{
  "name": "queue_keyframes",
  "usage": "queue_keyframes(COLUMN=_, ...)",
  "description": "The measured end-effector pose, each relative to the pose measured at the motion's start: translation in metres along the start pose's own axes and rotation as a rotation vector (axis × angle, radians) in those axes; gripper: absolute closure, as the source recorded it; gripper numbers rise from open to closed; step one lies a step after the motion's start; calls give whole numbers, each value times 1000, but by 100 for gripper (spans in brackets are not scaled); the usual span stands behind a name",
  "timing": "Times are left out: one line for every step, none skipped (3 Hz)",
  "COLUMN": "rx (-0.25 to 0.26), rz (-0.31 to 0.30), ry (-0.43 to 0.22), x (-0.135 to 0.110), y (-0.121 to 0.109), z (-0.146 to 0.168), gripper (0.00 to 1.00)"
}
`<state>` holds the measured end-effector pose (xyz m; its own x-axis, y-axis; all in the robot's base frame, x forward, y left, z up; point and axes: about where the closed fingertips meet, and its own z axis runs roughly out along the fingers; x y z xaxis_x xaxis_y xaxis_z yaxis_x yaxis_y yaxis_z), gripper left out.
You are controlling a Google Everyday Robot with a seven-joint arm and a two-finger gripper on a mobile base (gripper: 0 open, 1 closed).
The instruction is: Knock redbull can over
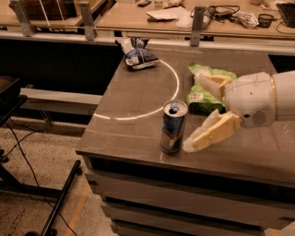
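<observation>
The redbull can (173, 127) stands upright near the front edge of the grey table (138, 133), blue and silver with an open silver top. My gripper (196, 113) comes in from the right with its fingers spread open. The near finger (209, 133) lies just right of the can, its tip close to the can's lower side. The far finger (208, 84) reaches over the lime-green snack bag (203, 94) behind. The gripper holds nothing.
A dark blue and white snack bag (137, 55) lies at the table's back left. A white arc (152, 108) is marked on the tabletop. A bench with cables and clutter (216, 14) runs behind. A dark stand leg (60, 203) is on the floor at left.
</observation>
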<state>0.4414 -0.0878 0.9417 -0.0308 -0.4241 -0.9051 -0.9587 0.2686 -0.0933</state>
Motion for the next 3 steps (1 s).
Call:
queue_keyframes(rx=-3, rz=22, ry=-70, x=2, y=1, z=6, gripper=0)
queue_keyframes(rx=10, rz=31, ry=-120, x=5, y=5, z=12, gripper=0)
queue_keyframes(rx=17, rz=38, ry=-145, x=8, y=7, z=20, gripper=1)
